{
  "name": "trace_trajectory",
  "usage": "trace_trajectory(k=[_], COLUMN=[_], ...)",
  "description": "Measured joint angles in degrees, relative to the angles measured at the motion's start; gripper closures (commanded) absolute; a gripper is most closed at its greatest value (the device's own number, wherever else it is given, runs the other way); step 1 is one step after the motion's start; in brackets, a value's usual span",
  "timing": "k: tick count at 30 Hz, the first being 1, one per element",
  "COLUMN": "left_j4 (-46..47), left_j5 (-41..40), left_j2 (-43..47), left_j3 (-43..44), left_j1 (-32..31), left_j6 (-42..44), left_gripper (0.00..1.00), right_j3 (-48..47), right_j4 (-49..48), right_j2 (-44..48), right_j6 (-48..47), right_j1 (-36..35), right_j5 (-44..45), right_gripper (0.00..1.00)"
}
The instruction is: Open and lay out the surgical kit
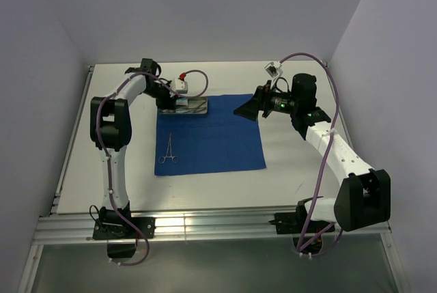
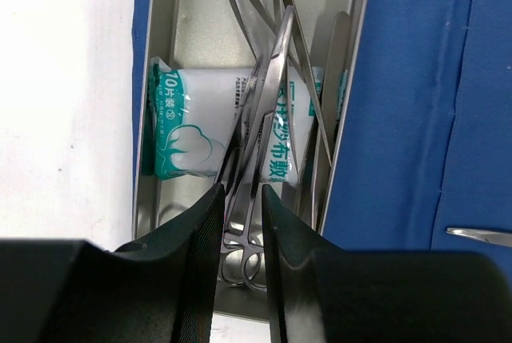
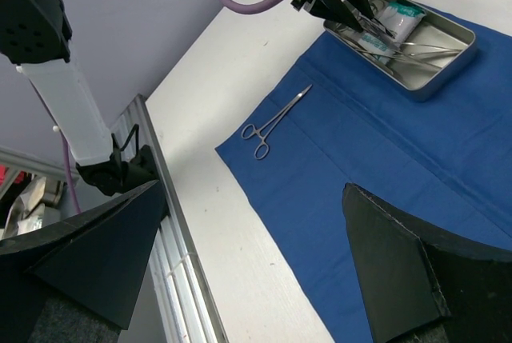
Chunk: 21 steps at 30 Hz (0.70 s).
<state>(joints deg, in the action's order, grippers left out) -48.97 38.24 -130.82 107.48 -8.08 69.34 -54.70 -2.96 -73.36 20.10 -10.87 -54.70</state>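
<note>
At the far left corner of a royal-blue cloth wrap [image 1: 212, 139], spread flat on a white surface [image 1: 287, 184], sits a shallow rectangular steel tray [image 1: 201, 111]. The left hand [image 2: 240, 223] hangs over the tray. Its two black fingers [image 2: 188, 271] are narrowly parted on either side of a slim steel ring-handled clamp [image 2: 268, 95]. That clamp lies lengthwise in the tray, on top of the other instruments [image 2: 338, 55] and a small white-green packet [image 2: 188, 119]. Whether the fingers are actually pressing on the clamp cannot be told. A second, matching clamp [image 1: 168, 151] lies alone on the cloth near its left edge, well apart from the tray. The right hand [image 1: 254, 106] hovers above the cloth's far right corner, fingers spread wide, holding nothing.

The kit looks unwrapped. The step in hand appears to be moving instruments one at a time from tray to cloth, with most not yet moved. The next move likely calls for a firm pinch on this one clamp just above its rings. A straight lift should then free its tips from the crossed instruments without dragging the packet. The clamp can then be set down beside the first.
</note>
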Motion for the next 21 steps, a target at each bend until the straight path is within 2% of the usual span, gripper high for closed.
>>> trace_trajectory(k=[21], left_j4=[4.8], left_j5=[-1.9], left_j2=[0.7], left_j3=[-2.5], left_j1=[-1.0], left_j6=[1.1], left_gripper=[0.73], right_j3=[0.0], right_j4=[-0.4], right_j2=[-0.4], right_j6=[0.6], right_j1=[0.2], right_j5=[-0.2], right_gripper=[0.00])
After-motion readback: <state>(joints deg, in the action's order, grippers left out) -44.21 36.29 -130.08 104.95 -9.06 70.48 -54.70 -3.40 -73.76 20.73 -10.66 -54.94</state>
